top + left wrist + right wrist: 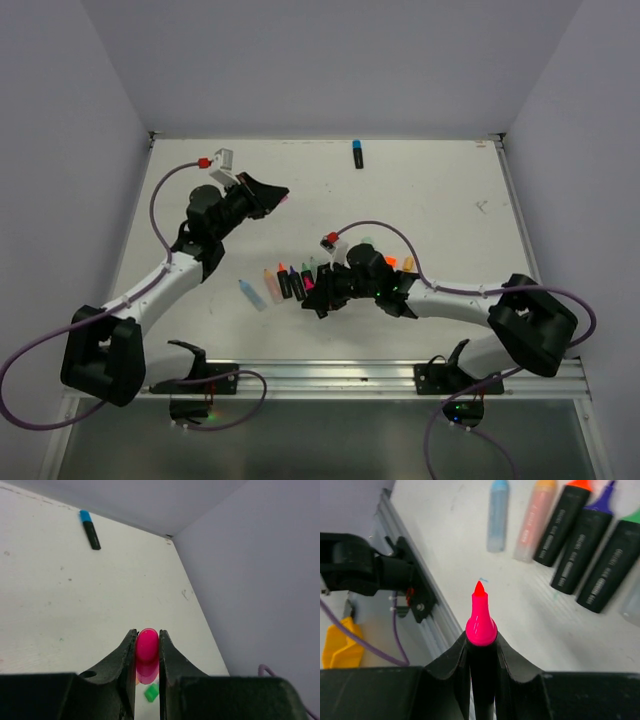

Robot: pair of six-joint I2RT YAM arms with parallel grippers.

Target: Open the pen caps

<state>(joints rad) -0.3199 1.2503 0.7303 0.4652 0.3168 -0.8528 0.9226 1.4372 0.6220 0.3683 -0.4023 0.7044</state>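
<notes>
From above, the white table [440, 200] fills the middle of the frame. The left gripper [280, 195] sits at the upper left, raised off the surface, with a speck of the pink cap [287, 199] showing at its tip. The right gripper [318, 297] is low in the centre, just beside a row of pens [278, 286] that lie side by side and have bare tips. The pink pen [309, 284] shows at its fingers. A blue-capped pen [357, 153] lies alone near the top edge, well apart from both arms. A small orange piece [390, 262] rests beside the right arm, too small to identify. In the left wrist view, the two dark fingers [127, 655] are closed on the pink cap [147, 650], which stands upright between them at the lower centre with its rounded end up. A green cap [151, 692] lies on the table below, seen through the gap. The blue-capped pen [90, 528] lies at the upper left, with its blue cap [85, 516] on the far end. In the right wrist view, the fingers [452, 665] are clamped on the black body of the pink pen [481, 630]. Its bare pink nib points up at the centre of the frame and has no cap on it. At the upper right lie six uncapped pens. They are a pale blue pen [497, 517], a pale orange pen [535, 522], three black pens [582, 545] tipped orange, purple and green, and a clear pen at the right edge.
</notes>
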